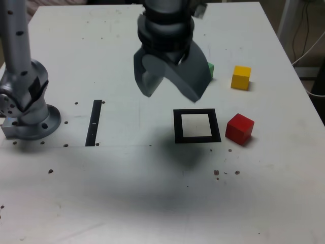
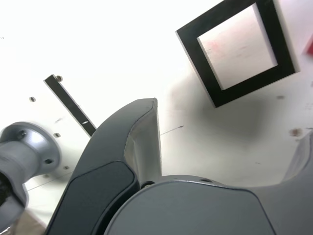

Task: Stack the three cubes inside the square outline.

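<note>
My gripper (image 1: 171, 94) hangs open above the table with nothing between its fingers, roughly above the near left side of the square outline (image 1: 177, 126). The outline's white centre is bare. The red cube (image 1: 239, 128) sits right beside the outline on the exterior view's right. Farther back on that side stands the yellow cube (image 1: 240, 78). The green cube (image 1: 210, 69) is mostly hidden behind one finger. In the wrist view the outline (image 2: 254, 84) lies ahead of the open gripper (image 2: 230, 120), and a sliver of the red cube (image 2: 310, 46) shows at the picture's edge.
A narrow black strip (image 1: 94, 123) lies on the table at the exterior view's left, near the arm's round base (image 1: 30, 119). Both show in the wrist view too, strip (image 2: 68, 103) and base (image 2: 24, 147). Small dark specks dot the white tabletop (image 1: 127, 203).
</note>
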Controlling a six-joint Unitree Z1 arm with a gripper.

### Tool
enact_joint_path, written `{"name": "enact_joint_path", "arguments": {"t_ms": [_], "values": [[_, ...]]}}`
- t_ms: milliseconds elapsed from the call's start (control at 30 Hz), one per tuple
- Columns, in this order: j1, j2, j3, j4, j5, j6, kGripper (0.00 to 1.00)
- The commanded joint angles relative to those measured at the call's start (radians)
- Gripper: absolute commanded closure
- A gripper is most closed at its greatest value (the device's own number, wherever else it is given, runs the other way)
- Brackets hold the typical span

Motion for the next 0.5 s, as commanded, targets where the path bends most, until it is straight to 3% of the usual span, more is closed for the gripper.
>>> {"name": "enact_joint_path", "arguments": {"t_ms": [0, 467], "values": [[0.0, 0.017, -0.034, 0.021, 0.002, 0.017, 0.01], [-0.033, 0.084, -0.109, -0.051, 0.022, 0.105, 0.01]]}}
